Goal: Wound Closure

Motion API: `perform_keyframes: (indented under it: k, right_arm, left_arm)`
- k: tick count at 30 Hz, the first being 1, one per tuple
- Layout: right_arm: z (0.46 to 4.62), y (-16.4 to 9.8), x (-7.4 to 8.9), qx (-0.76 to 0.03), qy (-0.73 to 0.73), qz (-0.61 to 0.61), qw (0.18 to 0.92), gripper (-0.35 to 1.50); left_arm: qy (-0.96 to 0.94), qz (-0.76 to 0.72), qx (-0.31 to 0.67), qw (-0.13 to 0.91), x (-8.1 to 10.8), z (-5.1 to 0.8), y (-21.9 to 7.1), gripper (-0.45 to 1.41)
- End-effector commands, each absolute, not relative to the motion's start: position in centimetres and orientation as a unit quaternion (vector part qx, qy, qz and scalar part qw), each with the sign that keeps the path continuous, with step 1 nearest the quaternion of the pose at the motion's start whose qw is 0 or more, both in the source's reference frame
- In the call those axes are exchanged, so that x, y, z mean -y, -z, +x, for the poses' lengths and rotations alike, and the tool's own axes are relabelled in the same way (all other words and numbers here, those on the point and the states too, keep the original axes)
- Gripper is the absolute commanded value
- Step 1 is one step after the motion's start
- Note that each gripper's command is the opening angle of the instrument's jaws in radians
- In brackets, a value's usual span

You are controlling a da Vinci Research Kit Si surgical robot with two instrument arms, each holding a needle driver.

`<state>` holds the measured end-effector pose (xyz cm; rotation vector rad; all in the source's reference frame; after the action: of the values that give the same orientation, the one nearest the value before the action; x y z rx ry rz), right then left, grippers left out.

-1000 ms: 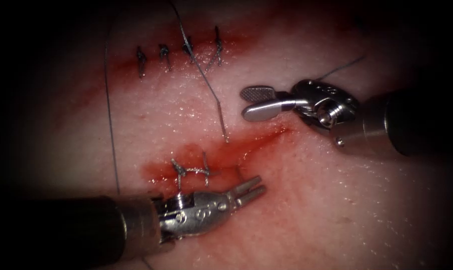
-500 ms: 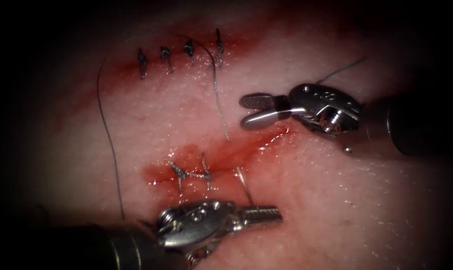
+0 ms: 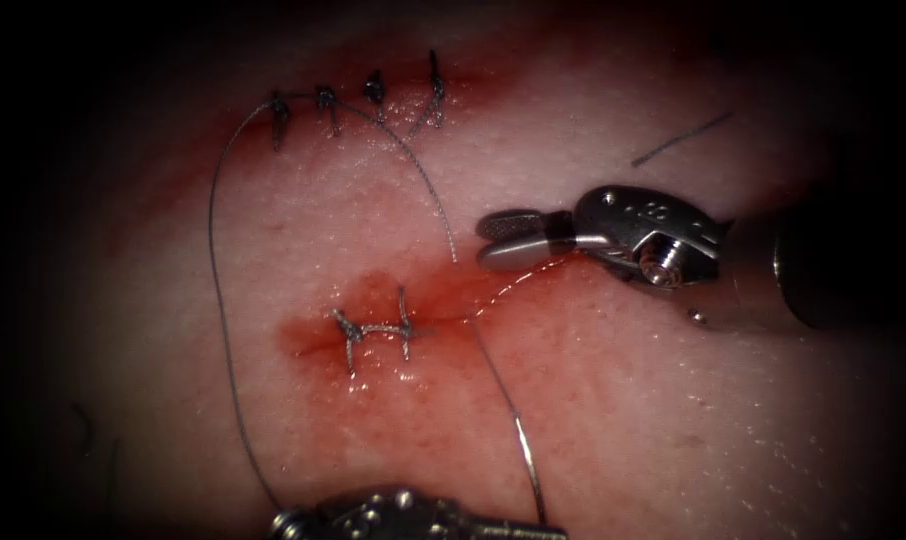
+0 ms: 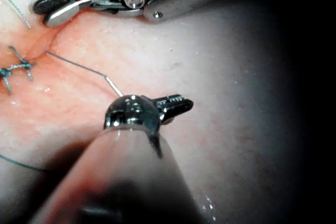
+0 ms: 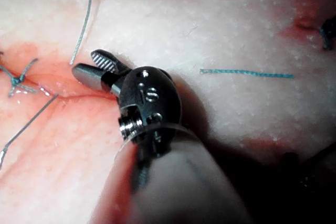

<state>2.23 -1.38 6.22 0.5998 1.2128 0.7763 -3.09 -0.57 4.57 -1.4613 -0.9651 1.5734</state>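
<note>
My left tool sits low at the near edge, jaws shut on the curved needle near its pointed end. The needle is out of the tissue, on the near side of the cut, right of the knotted stitch. Thread runs from the needle's tail up into the cut. In the left wrist view the needle's tail passes behind the left tool's head and its jaws stay closed. My right tool hovers over the cut's right end, slightly open and holding nothing.
A row of several finished stitches lies farther back. A long thread loop curves from there down the left side, and its other end enters the skin near the right tool. A cut thread piece lies behind it. Red fluid stains the cut.
The left tool moved down toward the near edge, drawing the needle out and pulling thread through the cut. The right tool's jaws narrowed and dropped closer to the cut. The long loop shortened.
</note>
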Motion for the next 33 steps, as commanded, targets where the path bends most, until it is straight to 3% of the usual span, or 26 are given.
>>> perform_keyframes:
  k: [1, 7, 11, 16, 22, 24, 26, 29, 33]
  right_arm:
    - [2.30, -6.3, 1.4, -0.547, -0.350, 0.272, 0.710, 0.22]
    - [2.29, -6.2, 1.4, -0.546, -0.351, 0.278, 0.708, 0.22]
    - [2.29, -6.2, 1.4, -0.542, -0.360, 0.287, 0.703, 0.22]
    - [2.29, -6.2, 1.5, -0.534, -0.378, 0.305, 0.692, 0.00]
    - [2.29, -6.1, 1.5, -0.525, -0.396, 0.324, 0.680, -0.05]
    - [2.30, -6.1, 1.5, -0.522, -0.403, 0.329, 0.676, 0.02]
    - [2.29, -6.1, 1.5, -0.517, -0.411, 0.337, 0.671, 0.24]
    - [2.27, -6.0, 1.4, -0.503, -0.435, 0.360, 0.654, 0.73]
    - [2.20, -5.8, 1.4, -0.482, -0.466, 0.394, 0.629, 0.99]
  left_arm:
    - [-0.631, -0.577, 0.354, 0.379, 0.6, -3.12, -4.6, -0.45]
    - [-0.708, -0.588, 0.192, 0.341, 0.1, -2.83, -4.4, -0.45]
    - [-0.713, -0.587, 0.167, 0.344, -0.1, -2.72, -4.3, -0.45]
    - [-0.721, -0.593, 0.152, 0.325, -0.3, -2.64, -4.2, -0.45]
    - [-0.735, -0.591, 0.122, 0.311, -0.5, -2.65, -4.1, -0.45]
    - [-0.741, -0.589, 0.109, 0.304, -0.5, -2.66, -4.1, -0.45]
    - [-0.748, -0.584, 0.095, 0.301, -0.5, -2.68, -4.1, -0.45]
    - [-0.762, -0.578, 0.063, 0.284, -0.4, -2.72, -4.2, -0.45]
    - [-0.785, -0.562, 0.012, 0.260, -0.2, -2.81, -4.4, -0.45]
